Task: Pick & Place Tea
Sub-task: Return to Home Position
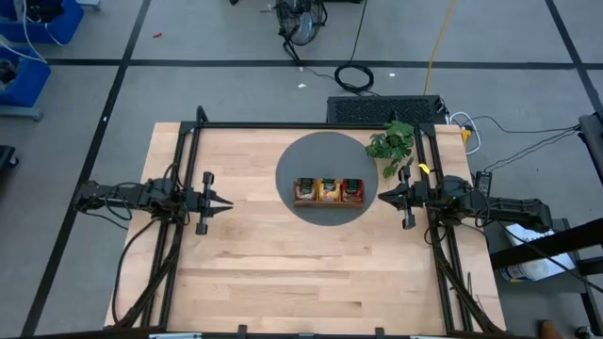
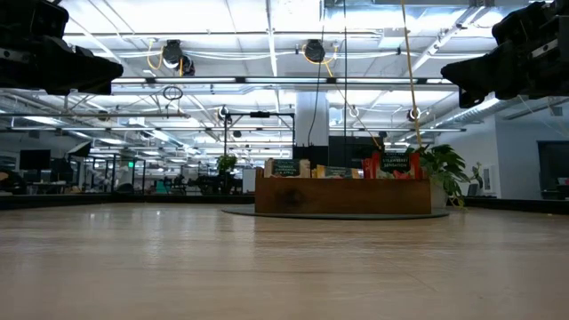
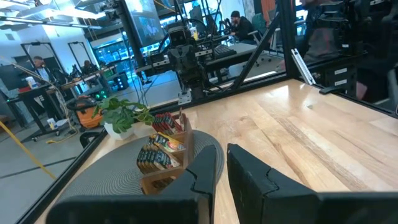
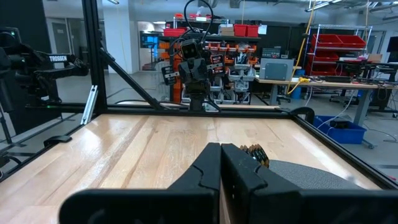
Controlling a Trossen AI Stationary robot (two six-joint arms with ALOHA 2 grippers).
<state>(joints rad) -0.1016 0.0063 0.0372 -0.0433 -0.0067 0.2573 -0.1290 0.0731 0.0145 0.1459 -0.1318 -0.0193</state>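
Observation:
The tea sachets stand on edge in the three compartments of a brown wooden tray (image 1: 329, 201): beige with dark print (image 1: 306, 189), orange-yellow (image 1: 330, 190) and red (image 1: 351, 189). The tray rests on a round grey mat (image 1: 320, 155) at the table's middle, toward the far side. In the low view the sachets (image 2: 391, 164) stick up above the tray's wall (image 2: 342, 197). My left gripper (image 1: 228, 201) hovers left of the mat, slightly open and empty, pointing at the tray (image 3: 163, 177). My right gripper (image 1: 381, 197) hovers at the mat's right edge, shut and empty.
A green leafy plant (image 1: 394, 143) stands at the mat's far right, close to my right arm. A black frame (image 1: 283, 125) runs along the table's far edge and both sides. Bare wood (image 1: 311, 273) fills the near half of the table.

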